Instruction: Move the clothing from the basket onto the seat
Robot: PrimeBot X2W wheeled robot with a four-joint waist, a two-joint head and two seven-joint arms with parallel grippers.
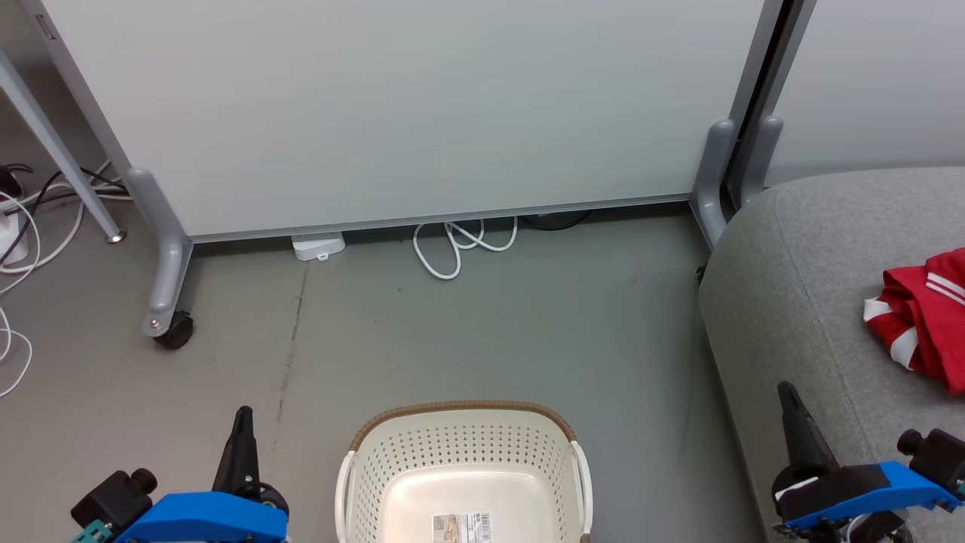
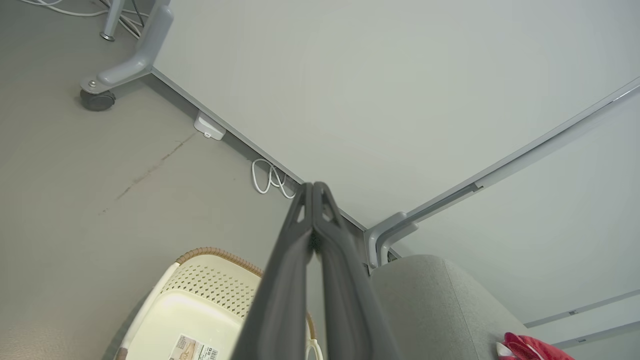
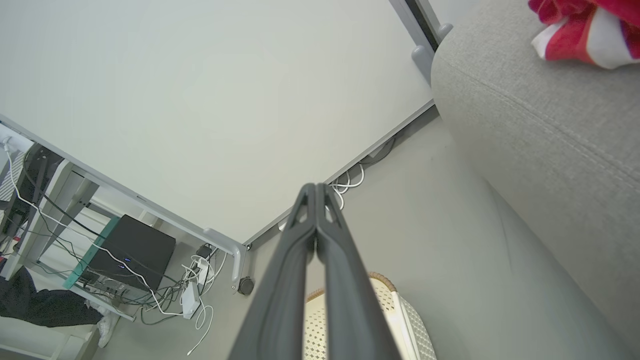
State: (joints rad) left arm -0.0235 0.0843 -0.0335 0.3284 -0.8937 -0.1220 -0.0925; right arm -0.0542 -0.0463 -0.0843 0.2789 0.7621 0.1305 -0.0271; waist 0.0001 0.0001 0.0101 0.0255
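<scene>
Your basket (image 1: pixel 464 452) looks empty between left tool (image 1: pixel 243 413) and right tool (image 1: pixel 785 389), both pinched closed on nothing; the red clothing (image 1: pixel 923 317) lies on the seat (image 1: pixel 791 302), ahead and right of your nearer right tool

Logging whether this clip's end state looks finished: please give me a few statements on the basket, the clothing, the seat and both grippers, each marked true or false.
1. The basket holds no clothing, and the label on its bottom is in plain sight. True.
2. The clothing lies on the floor beside the basket. False: it lies on the seat.
3. The left gripper is shut and holds nothing. True.
4. The right gripper grips a red garment. False: its fingers are pressed together with nothing between them.
5. The basket stands on the seat. False: it stands on the floor, beside the seat.
</scene>
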